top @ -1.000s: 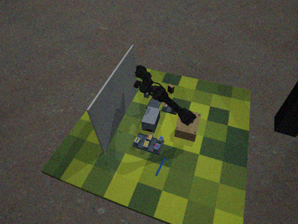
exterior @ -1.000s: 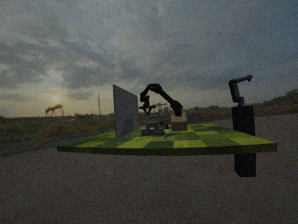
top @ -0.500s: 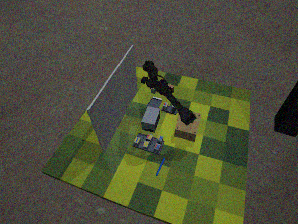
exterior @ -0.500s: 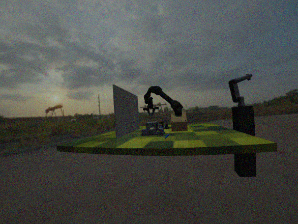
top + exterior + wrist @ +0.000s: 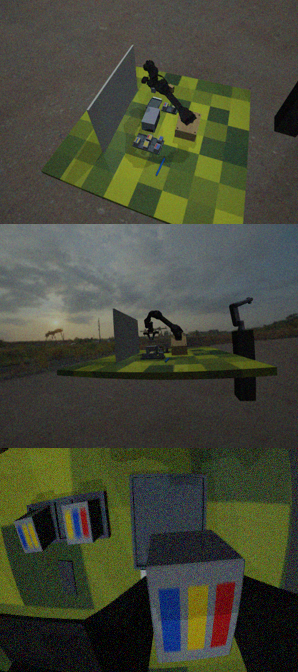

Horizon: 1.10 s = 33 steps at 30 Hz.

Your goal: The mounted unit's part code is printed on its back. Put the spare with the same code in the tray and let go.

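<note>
My gripper [image 5: 153, 89] [image 5: 151, 336] [image 5: 186, 579] is shut on a grey spare [image 5: 195, 573] with blue, yellow and red stripes. It holds the spare above the mat, near the white-marked end of the tray. The flat dark tray [image 5: 153, 103] [image 5: 168, 518] is empty and shows behind the spare in the wrist view. A big grey box [image 5: 151, 115] [image 5: 150, 348] stands beside the tray; no code shows on it. A rack [image 5: 151, 149] holds several striped spares. A smaller rack [image 5: 168, 110] [image 5: 106, 518] holds two more.
A tall grey panel [image 5: 114, 102] [image 5: 125, 338] stands along the left. The arm's wooden base [image 5: 185, 135] [image 5: 179, 350] is to the right. A blue stick [image 5: 160, 166] [image 5: 167, 360] lies in front, and a brown block [image 5: 172, 88] is behind the arm. A black pedestal [image 5: 243, 343] stands off the table.
</note>
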Each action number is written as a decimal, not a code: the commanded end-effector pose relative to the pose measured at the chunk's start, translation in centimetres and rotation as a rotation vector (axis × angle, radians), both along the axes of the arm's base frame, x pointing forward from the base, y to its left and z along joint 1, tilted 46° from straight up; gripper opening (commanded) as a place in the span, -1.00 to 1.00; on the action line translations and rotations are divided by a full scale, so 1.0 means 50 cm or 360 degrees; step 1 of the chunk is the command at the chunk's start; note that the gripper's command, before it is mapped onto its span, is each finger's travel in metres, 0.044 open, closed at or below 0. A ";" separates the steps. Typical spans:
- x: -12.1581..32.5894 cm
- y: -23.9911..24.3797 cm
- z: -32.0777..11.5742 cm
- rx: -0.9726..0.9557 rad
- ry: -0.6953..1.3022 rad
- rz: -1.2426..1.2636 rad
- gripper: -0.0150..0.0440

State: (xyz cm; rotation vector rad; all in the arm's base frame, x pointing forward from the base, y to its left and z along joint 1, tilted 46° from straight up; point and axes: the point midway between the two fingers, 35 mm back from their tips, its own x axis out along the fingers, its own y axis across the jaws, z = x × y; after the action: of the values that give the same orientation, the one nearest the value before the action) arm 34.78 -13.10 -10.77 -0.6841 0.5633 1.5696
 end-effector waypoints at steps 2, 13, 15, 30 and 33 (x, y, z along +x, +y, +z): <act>0.002 0.010 -0.013 -0.0002 0.0000 -0.0004 -0.49; 0.005 0.030 -0.035 -0.0003 -0.0001 -0.0004 -0.49; 0.005 0.033 -0.040 -0.0003 -0.0001 -0.0005 -0.49; 0.007 0.061 -0.069 -0.0004 -0.0001 -0.0005 -0.49; 0.007 0.067 -0.075 -0.0004 -0.0002 -0.0005 -0.49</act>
State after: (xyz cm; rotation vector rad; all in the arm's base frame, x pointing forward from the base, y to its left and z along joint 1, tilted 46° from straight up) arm 35.27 -10.17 -14.09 -0.6950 0.5635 1.5686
